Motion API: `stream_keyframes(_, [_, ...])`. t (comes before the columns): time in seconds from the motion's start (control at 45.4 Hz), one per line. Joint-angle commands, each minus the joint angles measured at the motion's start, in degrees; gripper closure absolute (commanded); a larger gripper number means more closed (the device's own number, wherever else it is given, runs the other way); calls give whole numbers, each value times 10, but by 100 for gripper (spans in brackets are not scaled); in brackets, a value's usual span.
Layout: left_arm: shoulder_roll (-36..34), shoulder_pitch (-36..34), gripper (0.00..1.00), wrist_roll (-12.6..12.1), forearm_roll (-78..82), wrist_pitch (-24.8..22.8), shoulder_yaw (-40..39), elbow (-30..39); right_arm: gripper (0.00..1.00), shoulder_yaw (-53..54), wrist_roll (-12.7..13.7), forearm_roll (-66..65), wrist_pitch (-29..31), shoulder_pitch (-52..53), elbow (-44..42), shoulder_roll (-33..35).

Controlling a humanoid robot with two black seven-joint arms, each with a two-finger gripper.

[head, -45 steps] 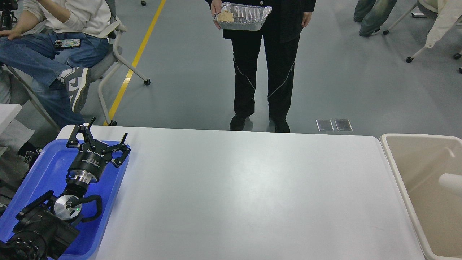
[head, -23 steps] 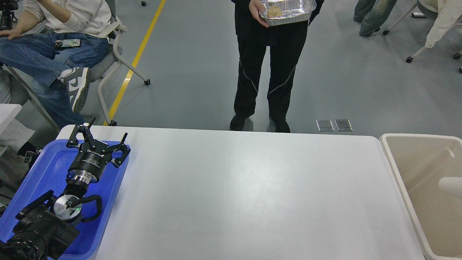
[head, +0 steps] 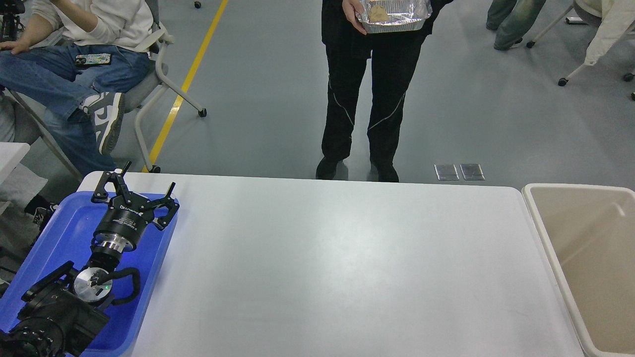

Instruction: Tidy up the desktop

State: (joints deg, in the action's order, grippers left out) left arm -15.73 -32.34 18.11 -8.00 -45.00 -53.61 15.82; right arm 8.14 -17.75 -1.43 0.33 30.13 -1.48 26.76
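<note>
The desktop [head: 342, 263] is a wide white tabletop with rounded corners that fills the lower middle of the head view; nothing lies on its bare surface. My left gripper [head: 145, 182] is open and empty, its two black fingers spread above the far end of a blue plastic tray [head: 54, 233] at the desktop's left end. My left arm comes in from the lower left over the tray. My right arm and gripper are out of view.
A beige tub [head: 585, 258] stands against the desktop's right end. A person in black [head: 367, 99] stands at the far edge holding a foil tray [head: 394, 12] with food. A seated person [head: 64, 64] and chair are at the far left.
The person moved the foil tray to the right and up. A white rounded object over the beige tub at the right edge has gone from view. My left arm has not moved.
</note>
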Motion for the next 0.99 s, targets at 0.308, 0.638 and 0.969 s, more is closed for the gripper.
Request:
stream_keyframes(0.308, [0, 0, 0, 0, 0, 0, 0, 0, 0, -5, -1, -7, -8, 6, -1, -9])
stream_keyframes(0.638, [0, 0, 0, 0, 1, 0, 0, 0, 0, 1, -3, -9, -2, 54, 3, -20])
stream_keyframes(0.969, [0, 0, 0, 0, 1, 0, 0, 0, 0, 47, -12, 7, 127, 74, 74, 33])
